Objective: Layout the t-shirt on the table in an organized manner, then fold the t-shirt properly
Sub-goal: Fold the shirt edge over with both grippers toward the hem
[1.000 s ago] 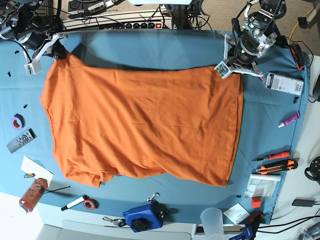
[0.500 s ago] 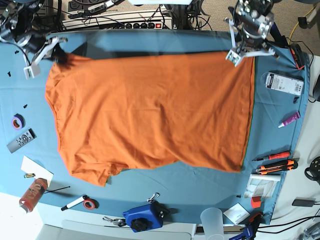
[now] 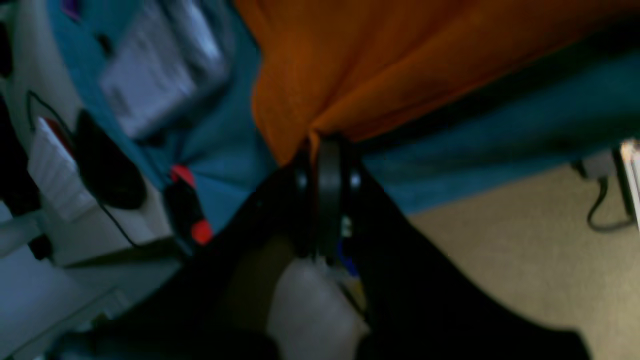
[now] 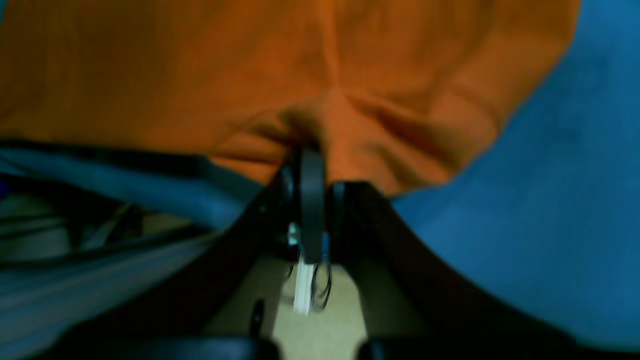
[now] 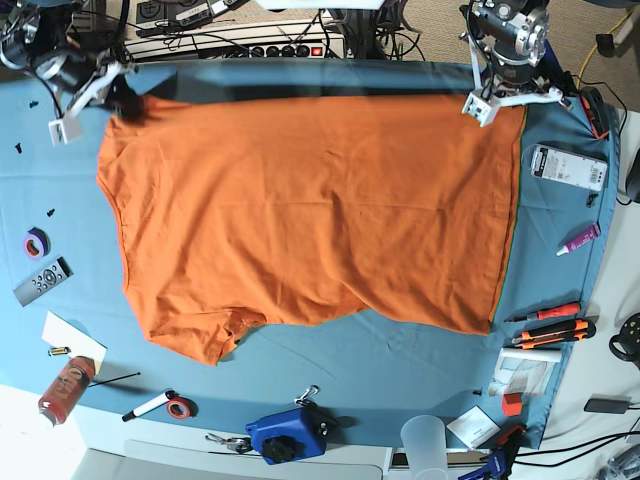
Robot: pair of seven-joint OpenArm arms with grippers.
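now 1 t-shirt (image 5: 310, 210) spread on table (image 5: 400, 380); 2 grippers, jaws clamped on its corners.

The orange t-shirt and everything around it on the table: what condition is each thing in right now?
t-shirt: spread wide, held by two far corners, near edge rumpled
left end effector: shut on the t-shirt's corner
right end effector: shut on the t-shirt's other far corner
table: covered in teal cloth, cluttered along its edges
marker: lying flat, capped
plastic cup: lying on its side
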